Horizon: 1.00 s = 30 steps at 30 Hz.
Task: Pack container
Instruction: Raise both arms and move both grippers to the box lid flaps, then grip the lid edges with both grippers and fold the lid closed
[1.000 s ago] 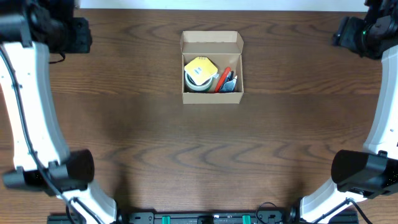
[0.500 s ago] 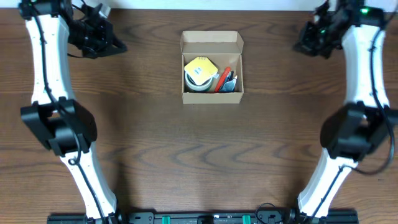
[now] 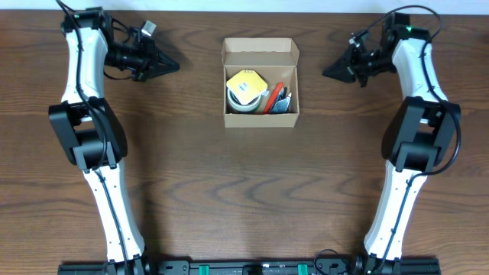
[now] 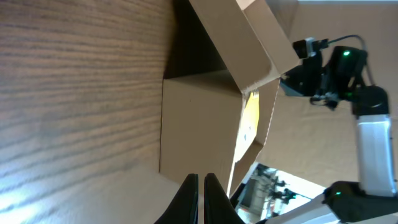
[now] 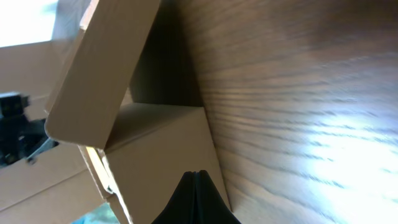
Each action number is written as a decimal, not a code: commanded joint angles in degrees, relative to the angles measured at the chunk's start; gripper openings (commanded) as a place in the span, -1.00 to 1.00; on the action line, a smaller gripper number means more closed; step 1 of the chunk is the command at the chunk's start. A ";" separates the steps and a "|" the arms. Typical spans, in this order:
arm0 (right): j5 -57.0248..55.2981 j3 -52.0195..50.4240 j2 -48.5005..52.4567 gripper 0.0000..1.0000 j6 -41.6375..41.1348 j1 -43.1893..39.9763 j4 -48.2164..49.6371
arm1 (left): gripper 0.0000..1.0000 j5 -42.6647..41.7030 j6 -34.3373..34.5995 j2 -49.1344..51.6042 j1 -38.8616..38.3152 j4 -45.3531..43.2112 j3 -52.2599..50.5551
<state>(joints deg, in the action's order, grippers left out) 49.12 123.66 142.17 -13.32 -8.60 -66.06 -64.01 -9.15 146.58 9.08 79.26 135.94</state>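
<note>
1. Small brown cardboard box: 12 o'clock on the table, lid up.
2. Left gripper at its 9, right gripper at 3, both with fingers pressed together. Push unevenly and you'll skid it.

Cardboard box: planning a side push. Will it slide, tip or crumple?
The box likely slides, not tips: it sits low and flat on the table. Its thin walls and open lid would probably flex.

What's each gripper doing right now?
Left gripper: closed, holding nothing.
Right gripper: closed, holding nothing.
</note>
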 commanded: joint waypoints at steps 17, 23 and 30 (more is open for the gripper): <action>5.09 -0.13 2.32 -0.97 -8.96 5.05 9.60 | -0.87 1.16 29.16 5.03 -9.14 -25.18 0.28; 5.14 -0.13 2.54 -0.98 -11.58 5.09 13.66 | -0.86 2.91 30.62 5.03 -9.05 -26.43 0.28; 7.89 -0.13 6.32 -0.98 -14.12 5.31 15.26 | -0.85 5.20 31.06 5.03 -9.01 -26.43 0.24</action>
<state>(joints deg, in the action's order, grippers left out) 53.71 123.63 144.86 -25.54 -3.84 -51.03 -60.84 21.02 151.00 -0.10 52.82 135.90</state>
